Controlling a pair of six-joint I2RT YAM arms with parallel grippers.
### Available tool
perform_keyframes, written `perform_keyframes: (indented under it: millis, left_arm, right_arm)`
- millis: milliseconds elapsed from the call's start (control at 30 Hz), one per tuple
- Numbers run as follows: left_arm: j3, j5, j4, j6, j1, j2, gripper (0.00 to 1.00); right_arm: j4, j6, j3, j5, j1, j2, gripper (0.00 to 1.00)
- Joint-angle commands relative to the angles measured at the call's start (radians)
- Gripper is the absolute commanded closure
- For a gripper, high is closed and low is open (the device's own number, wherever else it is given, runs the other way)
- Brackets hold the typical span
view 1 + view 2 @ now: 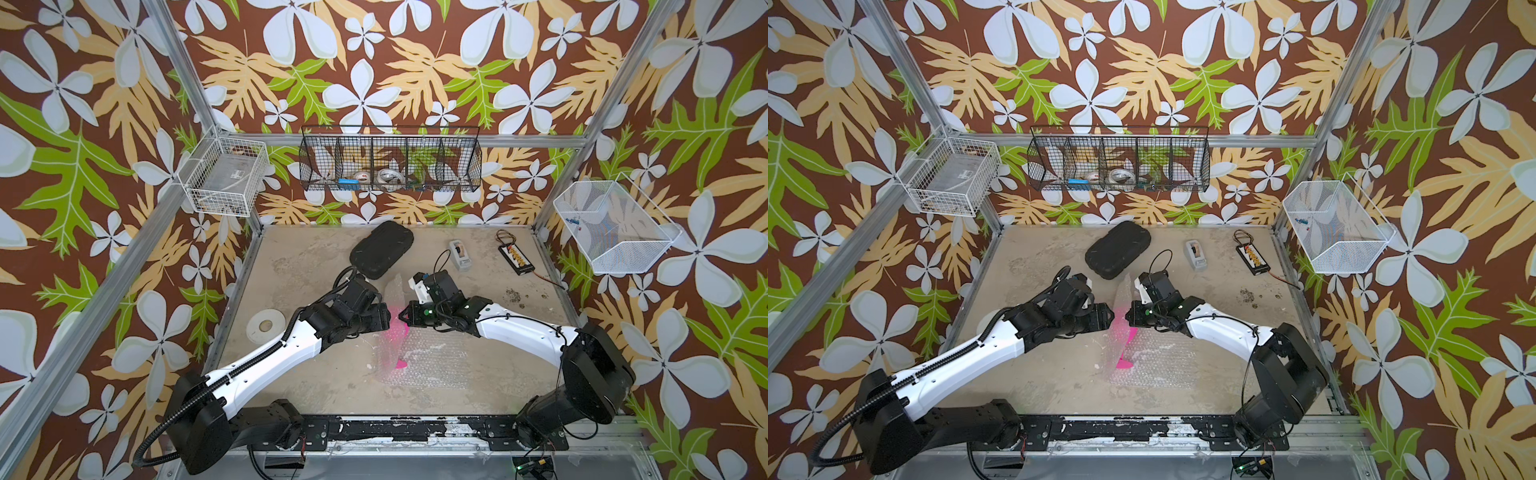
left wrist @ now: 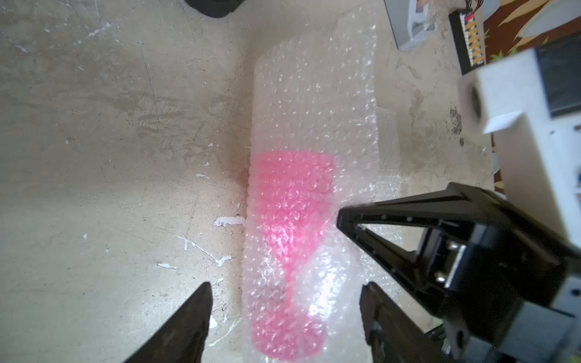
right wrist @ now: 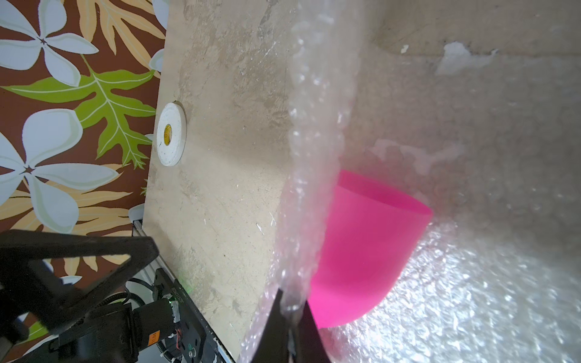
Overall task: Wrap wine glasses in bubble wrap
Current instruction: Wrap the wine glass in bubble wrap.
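The pink wine glass lies on its side at mid-table, with a fold of bubble wrap over it. In both top views only pink patches of it show between the two grippers, and the rest of the sheet lies flat to the right. My left gripper is open, its fingers on either side of the covered stem and foot without touching. My right gripper is shut on the raised wrap edge beside the bare pink cup.
A black oval case, a grey tape dispenser and a black board with wires lie at the back of the table. A white tape roll sits near the left edge. Wire baskets hang on the walls.
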Motion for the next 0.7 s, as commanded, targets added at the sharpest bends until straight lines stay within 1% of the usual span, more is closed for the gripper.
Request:
perform_keyframes:
  millis: [0, 33, 100, 200, 367, 667]
  left_arm:
    - [0.009, 0.046, 0.013, 0.13, 0.004, 0.043, 0.2]
    - [0.01, 0.046, 0.029, 0.146, 0.004, 0.058, 0.18]
    - [0.012, 0.065, 0.07, 0.166, 0.004, 0.086, 0.11]
    - [0.022, 0.083, 0.115, 0.179, 0.003, 0.137, 0.11]
    - [0.043, 0.048, 0.13, 0.207, -0.004, 0.218, 0.11]
    - [0.065, 0.03, 0.162, 0.22, -0.011, 0.283, 0.1]
  right_arm:
    - [-0.003, -0.048, -0.021, -0.042, -0.029, -0.016, 0.92]
    - [-0.004, -0.054, -0.028, -0.051, -0.04, -0.019, 0.91]
    - [-0.003, -0.069, -0.044, -0.061, -0.057, -0.025, 0.91]
    - [-0.002, -0.08, -0.067, -0.064, -0.078, -0.029, 0.9]
    - [0.017, -0.082, -0.111, -0.068, -0.102, -0.037, 0.89]
    - [0.026, -0.078, -0.141, -0.066, -0.104, -0.041, 0.86]
